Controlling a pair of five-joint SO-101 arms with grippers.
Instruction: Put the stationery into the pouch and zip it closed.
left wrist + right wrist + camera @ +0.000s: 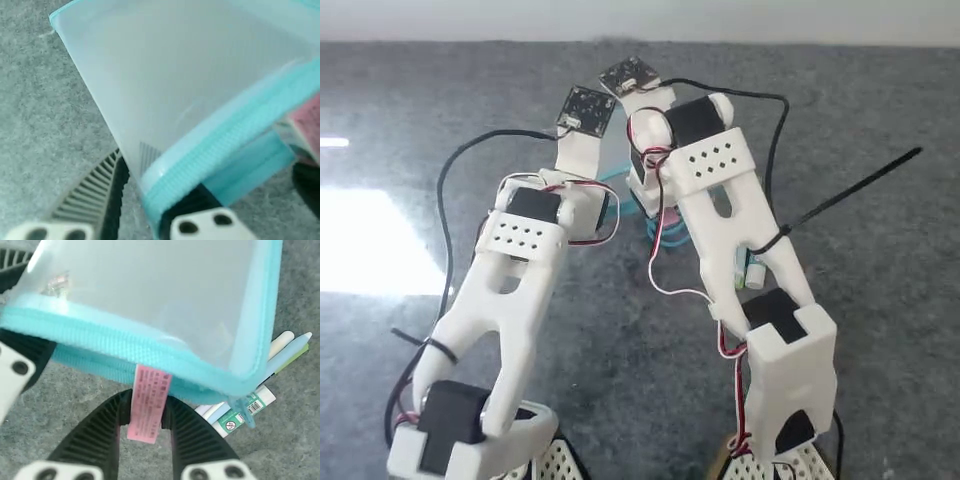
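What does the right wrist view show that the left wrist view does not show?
Only the right wrist view: the right gripper shut on the pink block, and pens beside a corner of the pouch. Only the left wrist view: the pouch's plain corner, away from the zipper. Both: the translucent pouch, its teal zipper, the grey table.

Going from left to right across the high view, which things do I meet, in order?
Bright glare on the table → left arm → right arm → free end of the black cable tie.
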